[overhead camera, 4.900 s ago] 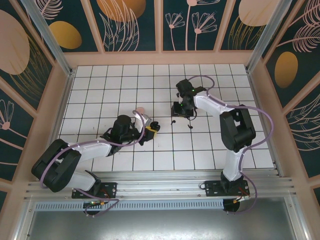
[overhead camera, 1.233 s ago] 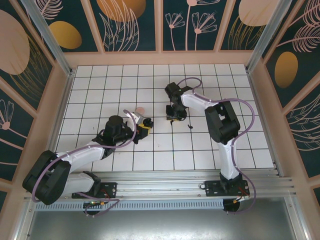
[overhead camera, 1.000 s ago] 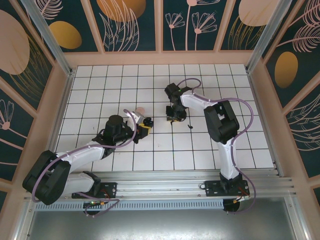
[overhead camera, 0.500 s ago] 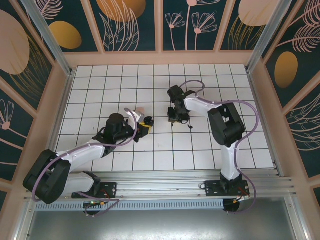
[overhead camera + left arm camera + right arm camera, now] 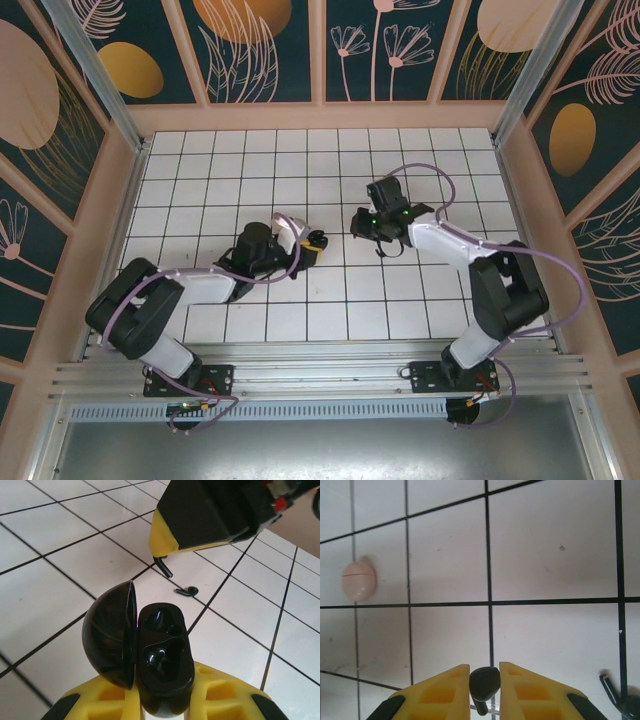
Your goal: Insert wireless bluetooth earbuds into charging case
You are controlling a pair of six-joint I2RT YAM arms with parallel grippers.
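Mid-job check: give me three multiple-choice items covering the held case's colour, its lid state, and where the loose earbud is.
1. The charging case in the left pincer is: A pink; B white; C black.
2. Its lid is: A open; B shut; C missing.
3. The loose earbud lies: A inside the case; B on the tiled table; C on the lid.
Answers: 1 C, the shell is glossy black; 2 A, the lid is swung aside with the wells exposed; 3 B, it rests on a tile beyond the case.
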